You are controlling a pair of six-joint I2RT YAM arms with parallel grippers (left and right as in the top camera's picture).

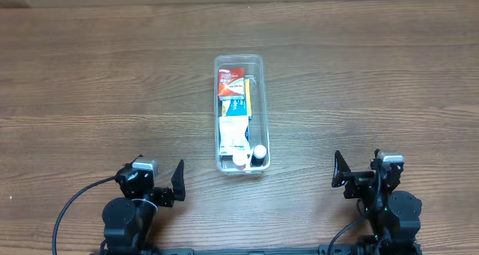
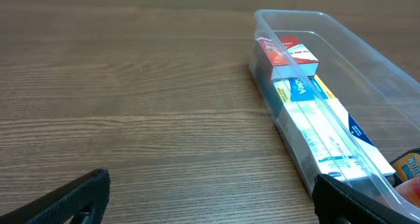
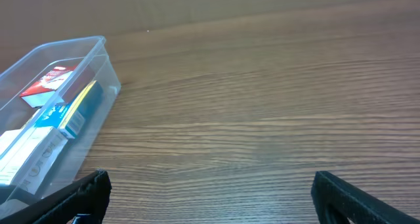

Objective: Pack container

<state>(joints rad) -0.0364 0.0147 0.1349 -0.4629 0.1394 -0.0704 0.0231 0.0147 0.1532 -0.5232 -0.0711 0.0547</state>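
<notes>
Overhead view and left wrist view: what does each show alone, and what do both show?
Only overhead: the right gripper and two white caps at the near end of the container. Only left wrist: the side of the long blue-and-white box through the clear wall. Both: the container, the red-and-white box at its far end, the open left gripper.

Your wooden table (image 1: 90, 83) carries one thing directly: the clear container (image 1: 218, 113). It lies ahead and to the right of the left gripper (image 1: 159, 179), and ahead and to the left of the right gripper (image 1: 359, 173). It seems to sit flat.
</notes>
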